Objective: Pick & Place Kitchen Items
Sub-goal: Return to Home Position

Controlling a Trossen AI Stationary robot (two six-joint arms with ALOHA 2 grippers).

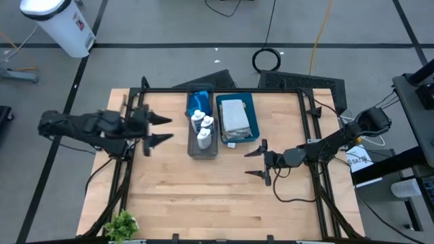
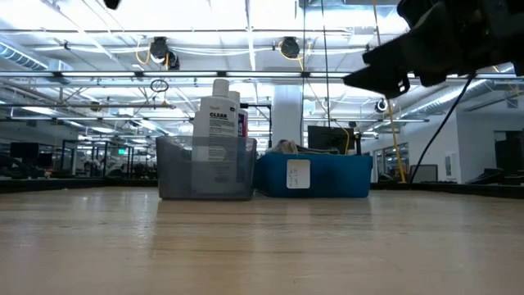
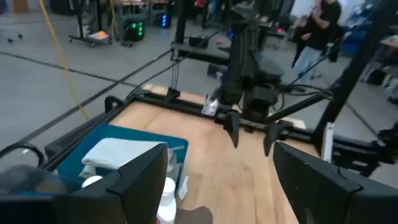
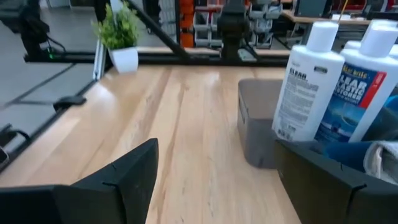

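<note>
A grey tray [image 1: 202,144] in the middle of the table holds white bottles [image 1: 203,129] with blue marks, standing upright, and a blue sponge [image 1: 198,102] at its far end. Right of it, a teal tray [image 1: 252,112] holds a folded grey cloth [image 1: 234,116]. My left gripper [image 1: 163,130] hangs open above the table, left of the grey tray, pointing at it, with nothing between its fingers. My right gripper [image 1: 259,161] stands open and empty, nearer than the teal tray, pointing toward the table's left. The bottles [image 4: 308,81] show close by in the right wrist view.
A small green plant [image 1: 122,224] in a white pot stands at the table's near left corner. Black frame rails [image 1: 129,102] run along the table's left, right and far edges. Bare wood lies along the near half of the table [image 1: 203,196].
</note>
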